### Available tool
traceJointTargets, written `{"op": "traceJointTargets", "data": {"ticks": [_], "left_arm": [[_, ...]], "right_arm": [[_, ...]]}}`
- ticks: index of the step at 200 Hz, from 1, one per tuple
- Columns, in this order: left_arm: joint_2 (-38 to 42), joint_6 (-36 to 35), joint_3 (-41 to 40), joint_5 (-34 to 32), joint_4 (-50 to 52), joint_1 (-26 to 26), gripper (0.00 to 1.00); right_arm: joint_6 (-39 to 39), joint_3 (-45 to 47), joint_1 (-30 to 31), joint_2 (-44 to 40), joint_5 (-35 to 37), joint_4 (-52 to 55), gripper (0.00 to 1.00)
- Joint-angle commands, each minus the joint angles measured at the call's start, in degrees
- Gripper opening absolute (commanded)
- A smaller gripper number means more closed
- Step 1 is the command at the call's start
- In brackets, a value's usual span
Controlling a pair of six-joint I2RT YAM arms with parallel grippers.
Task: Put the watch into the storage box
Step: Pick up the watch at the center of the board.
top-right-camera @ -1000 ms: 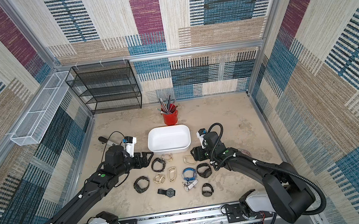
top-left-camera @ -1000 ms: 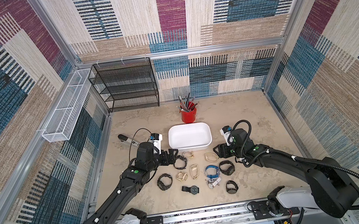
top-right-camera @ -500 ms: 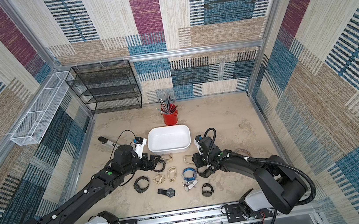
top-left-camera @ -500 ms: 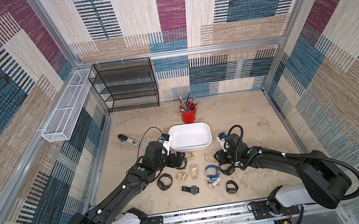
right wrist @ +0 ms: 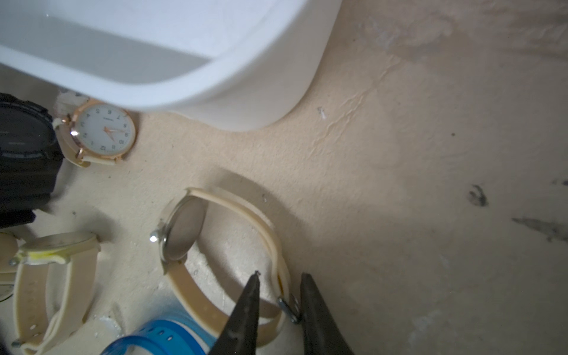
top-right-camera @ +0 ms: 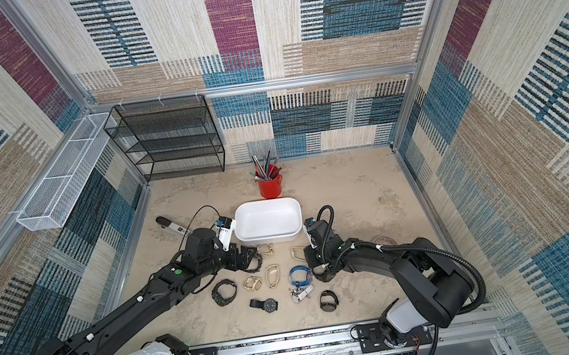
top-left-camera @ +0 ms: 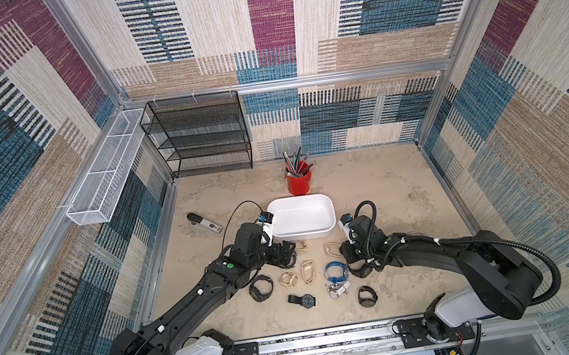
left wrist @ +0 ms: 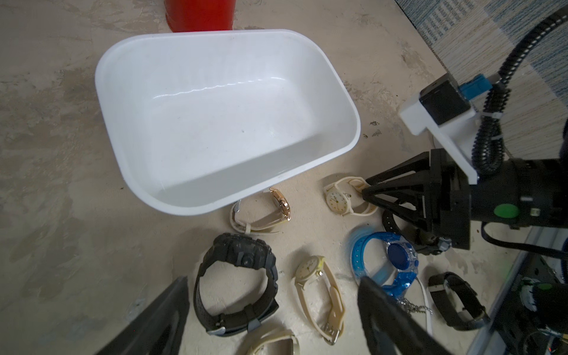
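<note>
The white storage box (top-left-camera: 301,216) (top-right-camera: 268,220) (left wrist: 227,116) stands empty at mid-table. Several watches lie on the table in front of it. My right gripper (right wrist: 280,275) (left wrist: 364,190) is down at a beige watch (right wrist: 184,230) (top-left-camera: 332,248) near the box's right corner. Its jaws straddle the strap at the buckle, narrowed, and a small gap still shows on one side. My left gripper (left wrist: 273,279) (top-left-camera: 286,254) hangs wide open over a black digital watch (left wrist: 236,276) and holds nothing.
Other watches lie close by: rose-gold (right wrist: 104,132), blue (top-left-camera: 335,271), black ones (top-left-camera: 306,300) (top-left-camera: 367,296). A red pen cup (top-left-camera: 299,182) stands behind the box. A black mesh shelf (top-left-camera: 200,137) and a white wire basket (top-left-camera: 103,170) are at the back left. A stapler (top-left-camera: 204,225) lies left.
My right gripper dropped onto the beige watch and its jaws narrowed round the strap. My left arm shifted slightly right, staying by the box's near-left corner.
</note>
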State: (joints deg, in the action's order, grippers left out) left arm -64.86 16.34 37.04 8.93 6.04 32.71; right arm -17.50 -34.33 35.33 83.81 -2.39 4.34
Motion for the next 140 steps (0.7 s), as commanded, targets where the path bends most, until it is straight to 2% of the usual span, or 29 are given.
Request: {"op": "traceJointTargets", "data": {"ticks": [1, 30, 41, 140], "left_arm": [[0.09, -1.02, 0.59, -1.01, 0.38, 0.07, 0.87], [0.12, -1.07, 0.77, -1.9, 1.19, 0.16, 0.86], [0.3, -0.87, 0.93, -1.64, 1.21, 0.16, 0.86], [0.95, 0.0, -0.3, -2.79, -1.47, 0.25, 0.86]], "right_arm": [[0.41, -0.27, 0.8, -0.28, 2.18, -1.86, 0.18], [0.23, -0.19, 1.3, -0.71, 3.37, -1.44, 0.07], [0.35, -0.03, 1.57, -1.4, 3.09, -1.34, 0.0], [0.77, -0.41, 1.76, -13.11, 5.82, 2.3, 0.0]]}}
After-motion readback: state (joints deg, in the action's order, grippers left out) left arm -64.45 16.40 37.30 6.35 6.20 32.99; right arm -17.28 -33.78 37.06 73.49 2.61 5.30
